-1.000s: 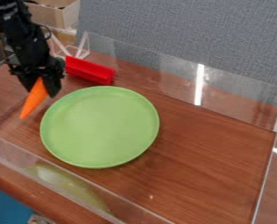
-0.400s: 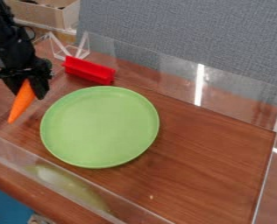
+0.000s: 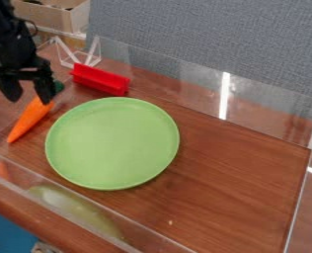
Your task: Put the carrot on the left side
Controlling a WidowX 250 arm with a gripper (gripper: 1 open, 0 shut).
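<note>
The carrot (image 3: 30, 119) is a small orange tapered toy. It lies on the wooden table just left of the green plate (image 3: 113, 142), its tip pointing toward the lower left. My black gripper (image 3: 27, 86) hangs just above its thick end, open, with the fingers spread and nothing between them. The carrot's green stub sits under the fingers and is hard to make out.
A red rectangular block (image 3: 100, 78) lies behind the plate at the back left. Clear acrylic walls (image 3: 238, 89) ring the table. Cardboard boxes (image 3: 50, 12) stand behind the arm at the upper left.
The gripper carried the carrot leftward away from the plate, then opened and rose slightly. The carrot now rests on the table, free of the fingers.
</note>
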